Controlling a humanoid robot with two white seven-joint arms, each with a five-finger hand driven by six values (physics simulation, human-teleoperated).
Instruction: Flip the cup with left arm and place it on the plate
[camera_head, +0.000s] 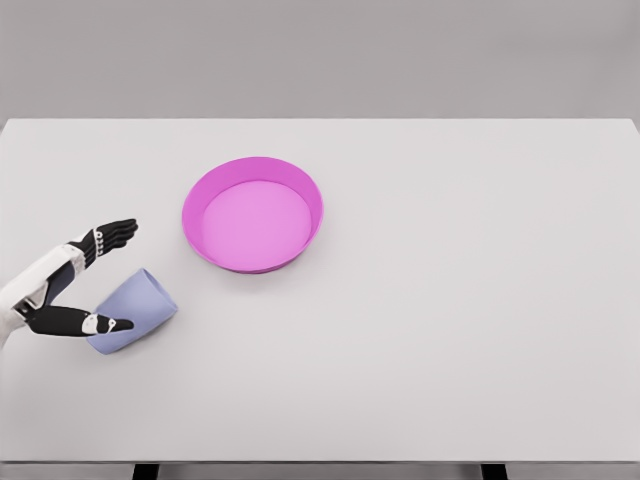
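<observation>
Lavender cup (135, 309) tipped on side, pink plate (253, 213) upright nearby

White forearm, black five-fingered left robot hand (85, 275), pale grey knuckle joints

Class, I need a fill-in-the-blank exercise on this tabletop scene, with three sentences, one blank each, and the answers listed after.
1. The pale lavender plastic cup is lying on its ____ on the white table.
2. The round plate with the raised rim is coloured ____.
3. The only robot hand in view is the ____ hand, its fingers spread around the cup.

Missing words: side; pink; left
</observation>
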